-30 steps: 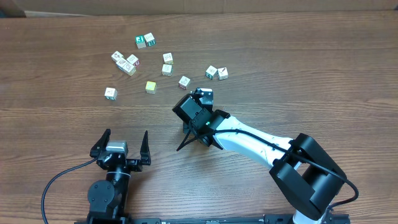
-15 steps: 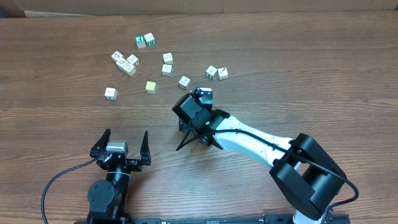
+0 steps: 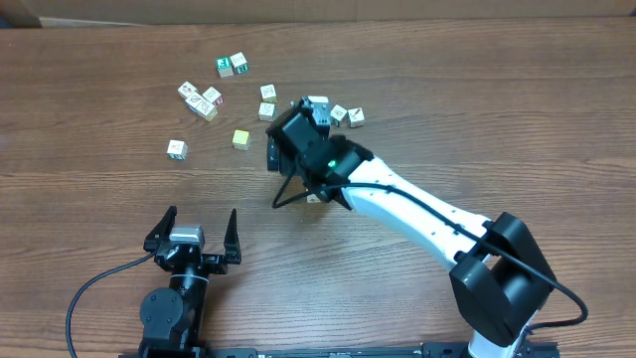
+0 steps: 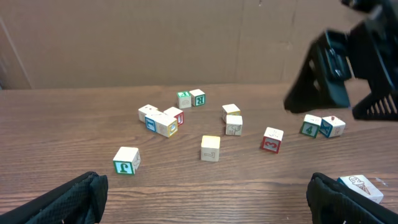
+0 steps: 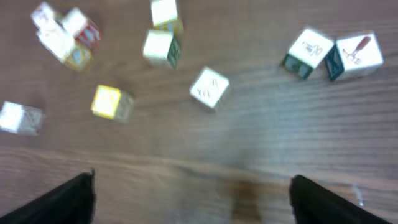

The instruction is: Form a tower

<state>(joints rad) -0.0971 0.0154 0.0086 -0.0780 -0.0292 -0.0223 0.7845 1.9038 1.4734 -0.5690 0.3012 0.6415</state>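
I see no tower as a stack in these views. One pale picture cube [image 4: 359,184] lies alone on the table, mostly hidden under my right arm in the overhead view [image 3: 315,198]. My right gripper [image 5: 202,208] is open and empty. It hangs above the table [image 3: 290,159] near a loose cube [image 5: 209,88], touching nothing. Near the front edge, my left gripper [image 3: 195,231] rests open, and nothing shows between its fingers [image 4: 68,199].
Loose picture cubes are scattered across the far half: a pair [image 3: 232,66], a cluster [image 3: 202,100], two more [image 3: 267,101], a single one [image 3: 177,149] and a pair [image 3: 347,116]. A plain yellow-green cube [image 3: 240,138] sits among them.
My right gripper has opened wide and moved away from the front, toward the scattered cubes. The cube it was over stays on the table. The left arm has not moved.
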